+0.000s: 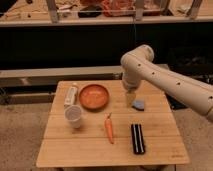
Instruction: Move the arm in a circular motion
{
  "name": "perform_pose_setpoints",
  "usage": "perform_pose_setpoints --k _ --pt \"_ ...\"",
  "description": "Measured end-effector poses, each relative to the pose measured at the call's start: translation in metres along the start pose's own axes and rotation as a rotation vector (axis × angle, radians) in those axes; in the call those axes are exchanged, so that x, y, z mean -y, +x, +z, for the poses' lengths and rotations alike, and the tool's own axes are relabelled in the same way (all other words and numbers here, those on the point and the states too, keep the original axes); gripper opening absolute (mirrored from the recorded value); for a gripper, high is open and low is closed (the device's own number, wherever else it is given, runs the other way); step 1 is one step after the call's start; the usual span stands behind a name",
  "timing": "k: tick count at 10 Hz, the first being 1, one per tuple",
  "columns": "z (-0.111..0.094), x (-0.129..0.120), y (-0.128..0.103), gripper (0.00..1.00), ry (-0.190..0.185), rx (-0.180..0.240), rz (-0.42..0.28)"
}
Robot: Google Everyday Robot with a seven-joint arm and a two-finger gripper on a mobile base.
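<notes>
Camera view: arm [155, 75] entering from 3 o'clock, elbow high, claw [130, 98] hanging well above the counter [160, 146] around 1 o'clock, just beside the sponge [139, 105]. Cannot tell claw's spread. Probably mid-circle; cannot judge what remains.

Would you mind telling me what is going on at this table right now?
A white robot arm reaches in from the right over a wooden table; its job is only to trace a circle. Its gripper hangs high above the table's back right, next to a small blue object. The orange bowl, white cup, carrot and black box lie untouched.
</notes>
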Motion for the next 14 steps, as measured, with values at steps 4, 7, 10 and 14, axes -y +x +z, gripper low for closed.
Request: perform_pose_setpoints --k 4,7,10,14 --pt "0.003 -0.027 0.046 0.80 -0.022 0.027 0.067" --pt "0.004 -0.046 0.048 0.80 -0.040 0.040 0.090" --pt "-0.001 -0.060 0.046 0.80 -0.045 0.026 0.068" --pt "0.000 -0.069 0.004 0.80 -0.057 0.008 0.031"
